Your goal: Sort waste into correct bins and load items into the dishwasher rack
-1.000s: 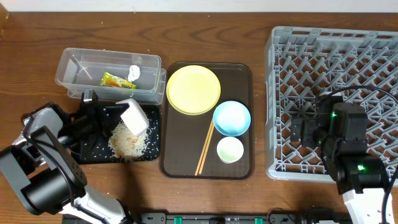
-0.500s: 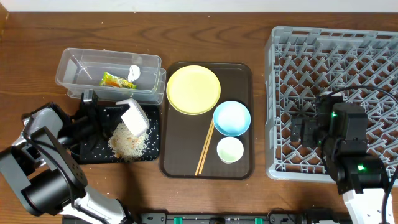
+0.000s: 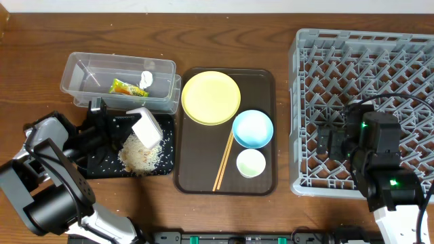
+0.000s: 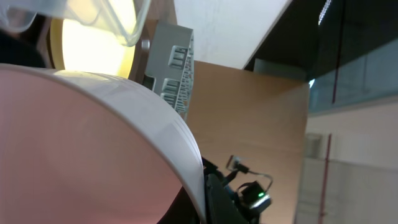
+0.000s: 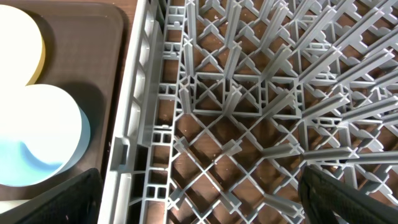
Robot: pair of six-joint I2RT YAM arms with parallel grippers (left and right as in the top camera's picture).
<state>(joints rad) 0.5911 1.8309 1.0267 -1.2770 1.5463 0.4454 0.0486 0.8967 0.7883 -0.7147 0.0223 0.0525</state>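
Observation:
My left gripper (image 3: 130,126) is shut on the white bowl (image 3: 146,127) and holds it tipped over the black tray (image 3: 102,166). Rice scraps (image 3: 139,156) lie heaped and scattered on that tray. The bowl's rim (image 4: 168,118) fills the left wrist view. The clear tub (image 3: 88,76) holds the green-and-orange wrapper (image 3: 127,87) and the tissue wad (image 3: 146,78). The yellow plate (image 3: 211,97), light-blue bowl (image 3: 252,129), pale cup (image 3: 250,163) and chopsticks (image 3: 224,161) lie on the brown tray. My right gripper (image 3: 332,142) is open and empty over the rack (image 3: 366,47), near its left wall (image 5: 143,124).
The brown serving tray (image 3: 261,186) sits between the black tray and the rack. The right wrist view shows the blue bowl (image 5: 37,137) and yellow plate (image 5: 18,37) just left of the rack wall. Bare wood table runs along the front edge.

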